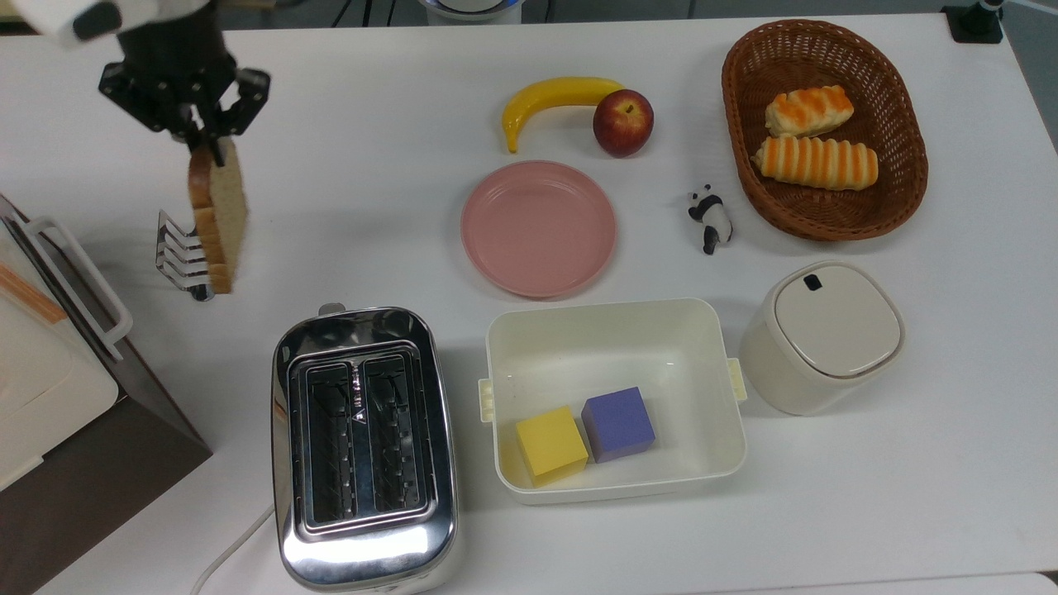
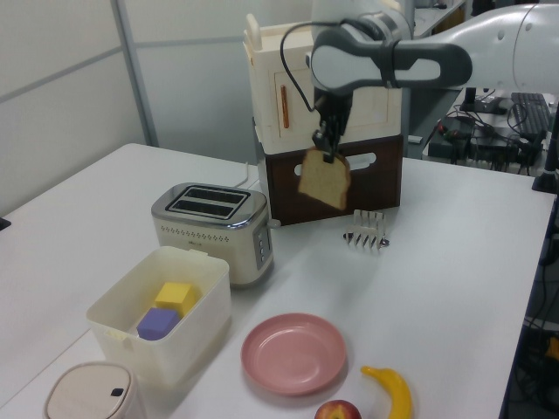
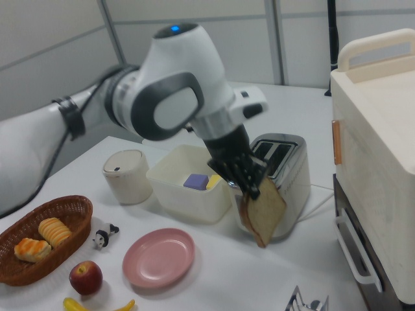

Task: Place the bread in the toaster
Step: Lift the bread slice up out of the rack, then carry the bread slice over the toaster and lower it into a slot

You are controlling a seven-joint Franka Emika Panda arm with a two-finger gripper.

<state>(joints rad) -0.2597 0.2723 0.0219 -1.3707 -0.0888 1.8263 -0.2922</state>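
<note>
My gripper (image 1: 207, 145) (image 2: 327, 150) (image 3: 254, 188) is shut on the top edge of the bread (image 1: 217, 213) (image 2: 325, 180) (image 3: 262, 210), a thin tan slice with a brown crust. The slice hangs tilted in the air, above and clear of the small wire toast rack (image 1: 180, 254) (image 2: 366, 230). The chrome two-slot toaster (image 1: 362, 445) (image 2: 212, 227) (image 3: 280, 173) stands at the table's front in the top view, both slots empty. In the top view the bread is up and left of the toaster.
A cream and brown cabinet (image 1: 50, 388) (image 2: 327, 105) (image 3: 379, 188) stands close to the rack. Also on the table: a pink plate (image 1: 538, 228), a cream box (image 1: 698, 330) holding two cubes, a lidded cream canister (image 1: 822, 335), a banana (image 1: 554, 99), an apple (image 1: 623, 122), a panda figure (image 1: 711, 218), a wicker basket (image 1: 897, 207) with rolls.
</note>
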